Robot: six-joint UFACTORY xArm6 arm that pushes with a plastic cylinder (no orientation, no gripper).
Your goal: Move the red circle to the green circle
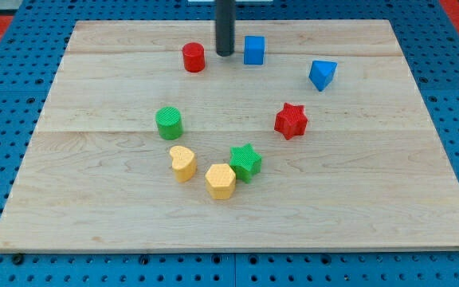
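The red circle [194, 57] stands near the view's top, left of centre. The green circle [168, 123] stands below it and slightly left, well apart from it. My tip [225, 53] is at the end of the dark rod, just right of the red circle with a small gap between them, and left of the blue square [253, 49].
A blue triangle-like block [322, 74] lies at the upper right. A red star [291, 120] is right of centre. A green star [245, 162], a yellow hexagon [221, 181] and a yellow heart [182, 163] cluster below the green circle. The wooden board [94, 207] sits on a blue pegboard.
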